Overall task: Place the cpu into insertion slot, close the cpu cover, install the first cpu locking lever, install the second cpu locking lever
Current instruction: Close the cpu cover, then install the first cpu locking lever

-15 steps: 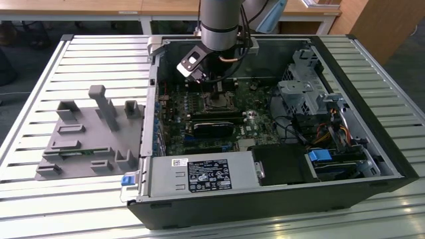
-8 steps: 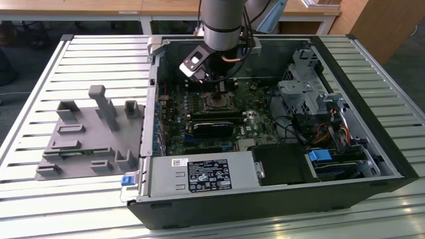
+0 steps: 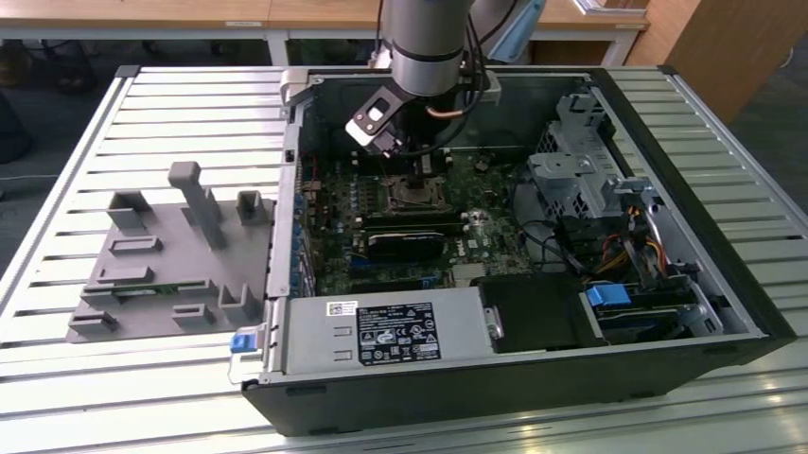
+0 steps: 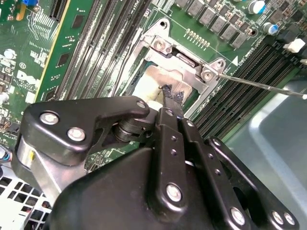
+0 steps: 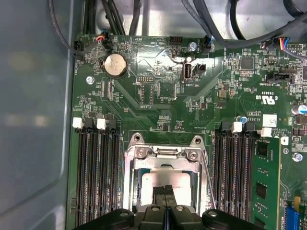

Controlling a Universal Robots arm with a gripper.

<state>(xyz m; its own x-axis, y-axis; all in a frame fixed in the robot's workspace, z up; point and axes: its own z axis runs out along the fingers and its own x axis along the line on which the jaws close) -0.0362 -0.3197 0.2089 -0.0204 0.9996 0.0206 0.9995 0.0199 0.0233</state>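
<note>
cpu [image 5: 161,181] lies in insertion slot [image 3: 408,197], directly under the tool [image 5: 165,191], whose fingers are pressed together and empty. cpu cover [image 5: 163,154] looks lowered (frame flat). Beside it, the locking lever [image 4: 261,86] looks unlatched.

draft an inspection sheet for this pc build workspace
surface: slatted metal table carrying an open computer case
job's things: cpu lies in the cpu cover window; a locking lever sticks out free
clutter: grey fixture on the exterior view's left
grippers: gripper over the cpu, jaws shut, tips at its face
cables: coloured bundle inside the case
surroundings: wooden desks behind
</note>
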